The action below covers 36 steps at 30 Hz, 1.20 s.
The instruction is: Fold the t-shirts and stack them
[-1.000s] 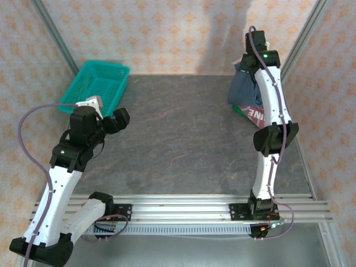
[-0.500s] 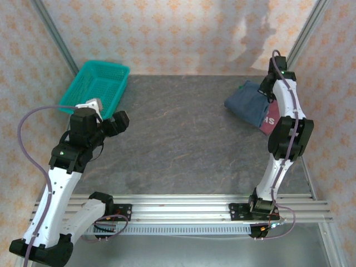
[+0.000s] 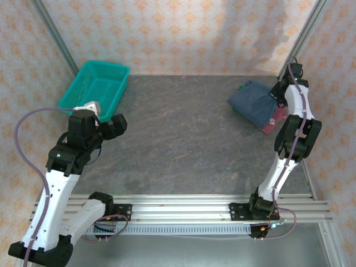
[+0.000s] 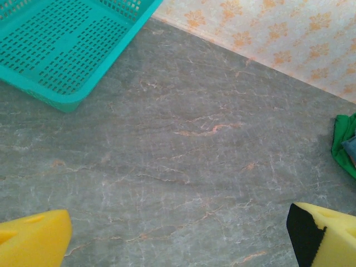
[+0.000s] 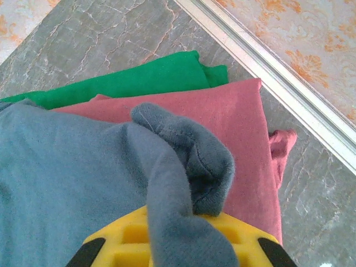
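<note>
The t-shirts lie in a stack at the back right of the table: a slate-blue one (image 3: 255, 100) on top, a dark red one (image 3: 275, 120) under it, and a green edge (image 3: 241, 87) at the back. In the right wrist view the blue cloth (image 5: 67, 178) covers the red (image 5: 239, 133) and green (image 5: 139, 78) layers. My right gripper (image 3: 280, 93) is at the stack's right edge, shut on a bunched fold of the blue shirt (image 5: 183, 239). Over bare table at the left, my left gripper (image 3: 118, 123) stands open and holds nothing (image 4: 181, 245).
A teal mesh basket (image 3: 95, 84) sits at the back left, close ahead of my left gripper (image 4: 61, 44). A metal frame rail (image 5: 278, 72) runs along the table's right edge, next to the stack. Patterned walls enclose the back and sides.
My right arm has swung toward my base and to the right, bringing the lifted blue shirt down flat over the red and green ones. The left arm has barely shifted.
</note>
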{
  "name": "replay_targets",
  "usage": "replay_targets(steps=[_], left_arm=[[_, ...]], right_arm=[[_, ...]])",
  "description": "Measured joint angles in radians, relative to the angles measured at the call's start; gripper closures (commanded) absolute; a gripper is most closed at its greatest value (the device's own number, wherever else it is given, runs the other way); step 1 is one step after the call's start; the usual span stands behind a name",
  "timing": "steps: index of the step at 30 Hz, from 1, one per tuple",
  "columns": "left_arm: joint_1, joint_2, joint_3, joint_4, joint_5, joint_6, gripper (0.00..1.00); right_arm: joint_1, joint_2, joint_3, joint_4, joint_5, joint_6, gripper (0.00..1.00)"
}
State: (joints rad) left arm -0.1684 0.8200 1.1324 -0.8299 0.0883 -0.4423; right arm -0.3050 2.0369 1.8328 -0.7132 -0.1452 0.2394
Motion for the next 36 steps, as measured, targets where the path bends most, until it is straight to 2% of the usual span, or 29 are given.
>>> replay_targets(steps=[7,9,10,11,13,14,16,19,22,24,31,33,36], left_arm=[[0.0,-0.01,0.015,-0.043,-0.02,0.007,0.0],[0.0,-0.013,0.015,-0.052,-0.022,0.007,0.0],[0.0,-0.014,0.015,-0.053,-0.022,0.007,0.0],[0.0,-0.015,0.015,-0.056,-0.023,0.007,0.0],[0.0,-0.016,0.015,-0.061,-0.023,0.008,0.0],[0.0,-0.017,0.015,-0.064,-0.026,0.01,0.0],[0.0,-0.019,0.015,-0.068,-0.027,0.015,0.0],[0.0,-0.02,0.015,-0.068,-0.03,0.023,0.0],[0.0,-0.019,0.015,-0.067,-0.039,0.025,0.0],[0.0,-0.019,0.011,-0.055,-0.048,0.025,0.0],[0.002,-0.016,-0.108,0.064,-0.138,0.027,0.0],[0.013,-0.009,-0.164,0.117,-0.181,0.042,0.0],[0.06,0.003,-0.278,0.235,-0.252,0.071,0.0]], right_arm=[[-0.019,0.089,0.047,-0.002,-0.01,-0.005,1.0],[-0.023,0.111,0.067,-0.005,-0.008,-0.008,0.96],[-0.024,0.124,0.086,-0.012,-0.005,-0.013,0.9],[-0.025,0.138,0.109,-0.017,-0.002,-0.016,0.8],[-0.026,0.171,0.159,-0.021,0.008,-0.021,0.5],[-0.026,0.184,0.179,-0.019,0.015,-0.023,0.39],[-0.028,0.195,0.197,-0.018,0.021,-0.023,0.22],[-0.032,0.181,0.168,0.014,0.021,-0.024,0.12],[-0.033,0.084,0.009,0.088,0.018,-0.01,0.07],[-0.033,-0.003,-0.105,0.129,0.004,0.006,0.0],[-0.005,-0.389,-0.47,0.282,-0.077,0.054,0.01],[0.053,-0.523,-0.607,0.326,-0.076,0.057,0.01],[0.231,-0.717,-0.834,0.419,-0.047,0.045,0.01]])
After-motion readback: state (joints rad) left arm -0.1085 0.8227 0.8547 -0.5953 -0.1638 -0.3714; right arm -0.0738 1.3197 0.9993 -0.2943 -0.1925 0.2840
